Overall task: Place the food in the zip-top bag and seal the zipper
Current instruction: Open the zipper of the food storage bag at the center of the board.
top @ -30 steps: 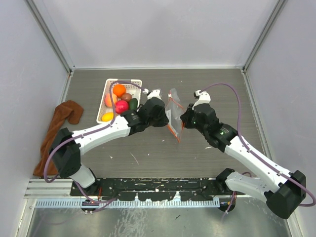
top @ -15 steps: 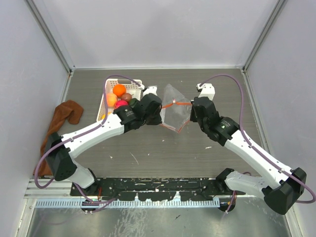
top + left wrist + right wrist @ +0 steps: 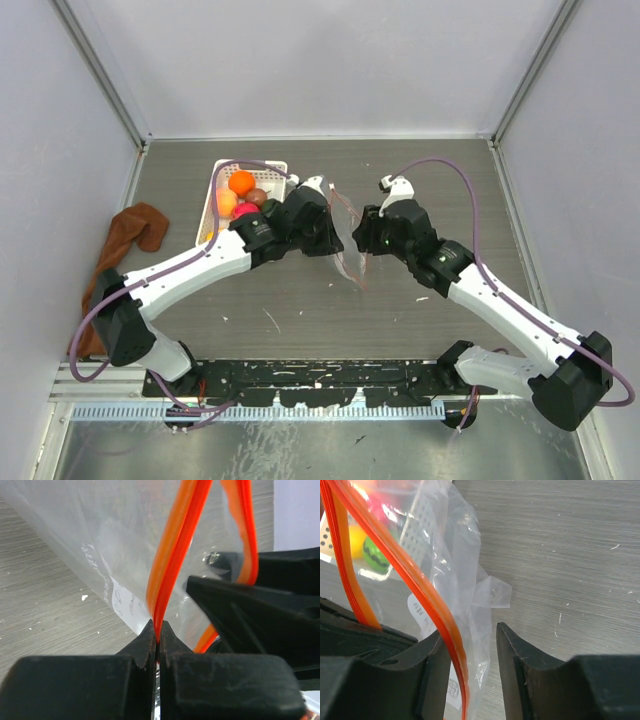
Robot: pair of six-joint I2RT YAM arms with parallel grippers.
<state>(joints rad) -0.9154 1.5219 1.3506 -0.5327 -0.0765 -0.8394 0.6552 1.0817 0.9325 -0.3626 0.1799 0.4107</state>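
**Q:** Left hand point(image 3: 157, 636), state?
**A:** I read it as pressed together on the zipper point(image 3: 172, 560). In its wrist view the orange strip runs straight down into the seam between the two pads.

**Q:** Right hand point(image 3: 470, 647)?
**A:** Spread. I can see desk point(image 3: 580, 555) grain through the gap between its fingers point(image 3: 520, 670). The strip and a fold of clear film pass through that gap. They lie against the finger on the left of that view, and the other finger stands off them.

**Q:** Position of the zip-top bag point(image 3: 345, 238)?
**A:** It is between the two hands, about mid-desk and slightly toward the far edge. I cannot tell whether its lower end touches the desk.

**Q:** The food point(image 3: 246, 211)?
**A:** In the white basket point(image 3: 222, 170) toward the far-left corner. From above I count an orange piece point(image 3: 241, 182), a maroon one point(image 3: 257, 197), a peach one and a magenta one. Yellow and green pieces show through the film in the right wrist view. A brown cloth point(image 3: 125, 250) lies along the left edge.
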